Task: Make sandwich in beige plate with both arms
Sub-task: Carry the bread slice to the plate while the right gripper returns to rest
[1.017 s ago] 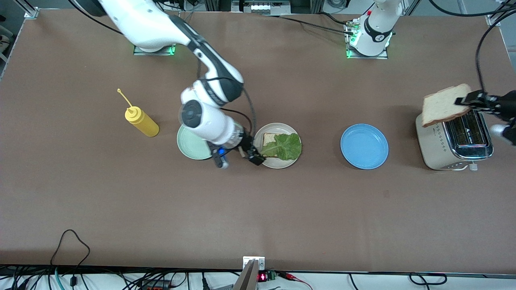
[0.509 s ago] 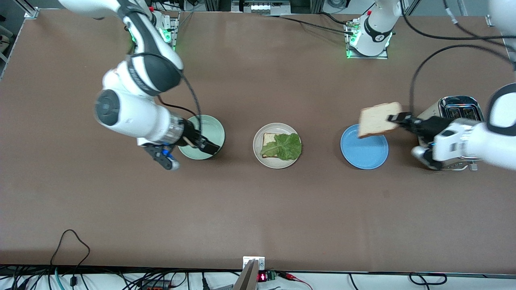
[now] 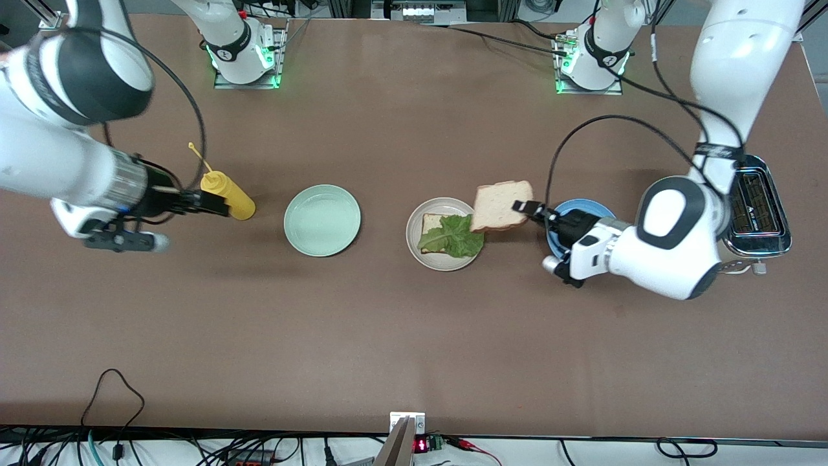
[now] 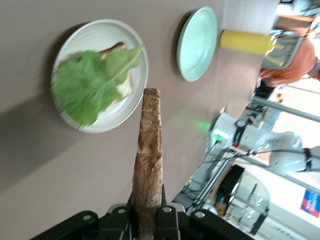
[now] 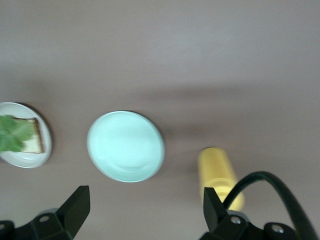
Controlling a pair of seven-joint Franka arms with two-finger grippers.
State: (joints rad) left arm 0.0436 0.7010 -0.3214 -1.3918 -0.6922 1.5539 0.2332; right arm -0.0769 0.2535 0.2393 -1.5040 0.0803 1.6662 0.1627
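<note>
- Overhead, we see the left gripper (image 3: pixel 525 208) clamping a bread slice (image 3: pixel 501 204) over the beige plate's (image 3: pixel 424 257) rim.
- The right wrist view shows the right gripper (image 5: pixel 145 207) spread wide, above the mustard bottle (image 5: pixel 220 175).

The table (image 3: pixel 401 336) looks matt brown; the beige plate (image 3: pixel 417 249) and mint plate (image 3: pixel 322 220) are smooth and glossy, the toaster (image 3: pixel 757 210) polished metal, the bread slice (image 4: pixel 148 150) rough-crusted.

My tool (image 5: pixel 145 210) gapes wide over the brown bench (image 5: pixel 165 55); mint-green plate (image 5: pixel 125 146) mid-frame, yellow bottle (image 5: pixel 219 175) lower right, beige plate (image 5: pixel 30 156) with lettuce (image 5: pixel 12 132) at left edge.
</note>
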